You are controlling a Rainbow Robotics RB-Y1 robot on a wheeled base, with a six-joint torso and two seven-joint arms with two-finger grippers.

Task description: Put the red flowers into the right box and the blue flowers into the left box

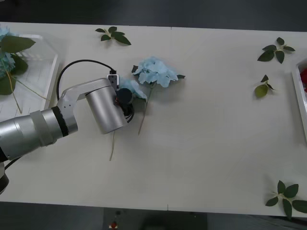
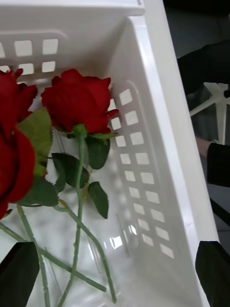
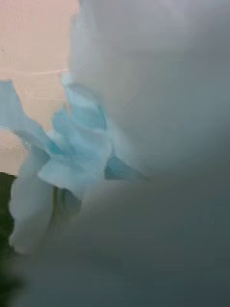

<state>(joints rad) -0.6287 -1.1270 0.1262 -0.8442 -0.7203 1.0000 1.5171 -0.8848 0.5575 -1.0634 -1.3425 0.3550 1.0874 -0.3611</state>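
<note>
The blue flower I'm after lies on the table left of centre, stem trailing toward me, partly under my left gripper, with a second blue head just beside it. Petals press right against the left wrist camera, so I can't tell how the fingers stand. I'd settle on one stem, not the bloom, and lift straight up before swinging, so the neighbour isn't dragged along.

The left box sits well to the left, already holding blue heads; the path there looks open, but I must clear its raised rim. My right gripper hangs spread over red roses in the right box.
</note>
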